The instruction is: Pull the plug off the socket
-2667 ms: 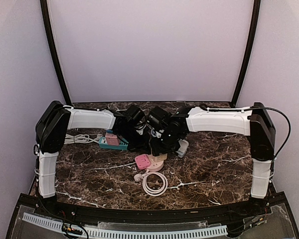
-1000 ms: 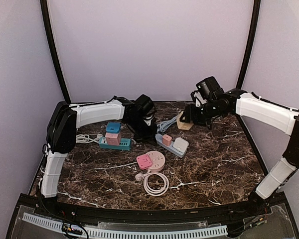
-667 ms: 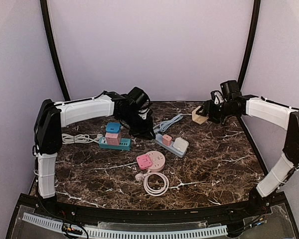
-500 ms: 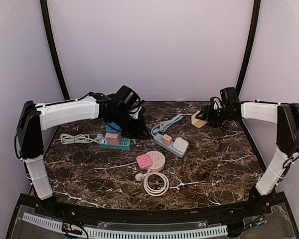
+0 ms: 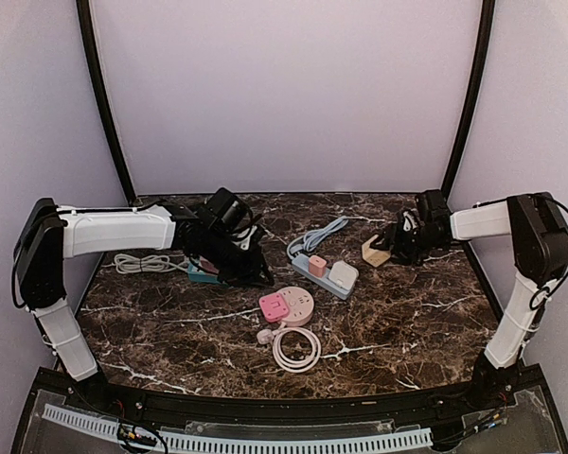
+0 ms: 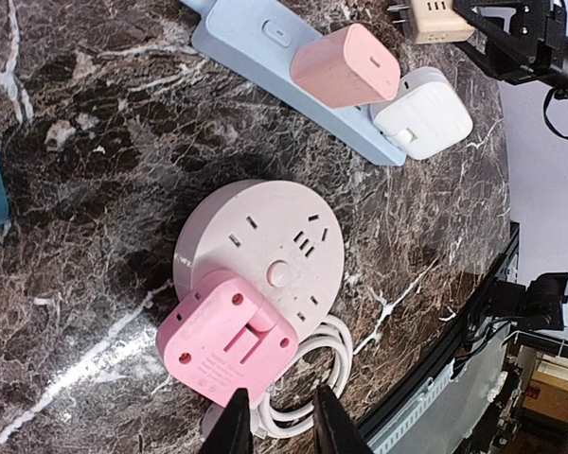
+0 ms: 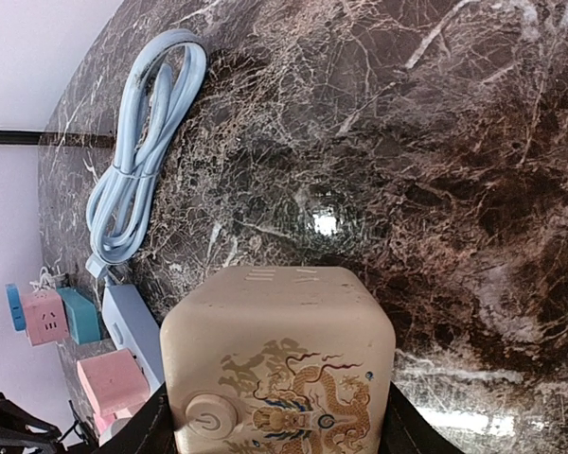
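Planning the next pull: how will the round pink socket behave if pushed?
Likely slides: the round pink socket lies flat on the glossy table. Probably light: a small plastic disc. Its coiled white cord looks floppy and would trail.

On the dark marble table (image 5: 407, 322), a round pink socket hub (image 6: 265, 241) and coiled white cable (image 6: 303, 392) lie just below the left gripper (image 6: 276, 427), a pale blue power strip (image 6: 246, 43) toward the right gripper (image 5: 386, 248).
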You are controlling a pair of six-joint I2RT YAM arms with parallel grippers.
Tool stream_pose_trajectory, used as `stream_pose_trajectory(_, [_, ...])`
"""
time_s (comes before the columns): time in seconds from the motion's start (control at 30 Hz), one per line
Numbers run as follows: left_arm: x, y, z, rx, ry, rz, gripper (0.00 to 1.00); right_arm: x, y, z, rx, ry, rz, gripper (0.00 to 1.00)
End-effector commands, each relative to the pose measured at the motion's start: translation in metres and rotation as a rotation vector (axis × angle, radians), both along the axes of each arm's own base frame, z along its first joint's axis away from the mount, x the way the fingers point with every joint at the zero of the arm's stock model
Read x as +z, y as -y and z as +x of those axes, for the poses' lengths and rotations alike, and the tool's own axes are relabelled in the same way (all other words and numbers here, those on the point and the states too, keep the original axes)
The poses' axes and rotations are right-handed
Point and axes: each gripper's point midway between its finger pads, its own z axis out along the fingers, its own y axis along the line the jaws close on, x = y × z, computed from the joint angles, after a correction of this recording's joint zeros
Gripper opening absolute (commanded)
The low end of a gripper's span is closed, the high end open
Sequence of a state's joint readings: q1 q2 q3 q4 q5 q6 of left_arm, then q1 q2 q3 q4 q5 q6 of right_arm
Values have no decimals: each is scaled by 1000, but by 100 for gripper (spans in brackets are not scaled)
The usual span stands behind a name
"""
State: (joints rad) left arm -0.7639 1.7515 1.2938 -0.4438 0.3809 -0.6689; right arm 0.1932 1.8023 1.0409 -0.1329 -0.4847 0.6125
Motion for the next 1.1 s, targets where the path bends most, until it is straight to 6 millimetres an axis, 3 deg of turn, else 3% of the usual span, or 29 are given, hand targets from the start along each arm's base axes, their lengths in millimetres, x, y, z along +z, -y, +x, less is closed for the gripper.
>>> stream_pose_trajectory(0.0, [10,0,-10,-14,0,-53,23,2,3,2,-5,25,18,60])
stream_pose_trajectory(0.13, [1,-4,-16,-12,-22,-52,26,-3,9,-4,-11,0,-20,74])
stream_pose_trajectory(0.3, [-10,-10,-25,-1,-52,-47,30,2,23,-9,-33,1,-103,85])
stream_pose_trajectory(0.6, [-18,-15,-32,24,-78,-65,34,25,33,-22,-32,37,-190,87])
stream_pose_trajectory(0.87, [-22,-14,-32,33,-88,-72,34,11,11,-7,5,15,-197,85])
stream_pose_trajectory(1.07, [-22,-18,-34,44,-84,-64,34,-5,28,-18,-63,-22,-220,78])
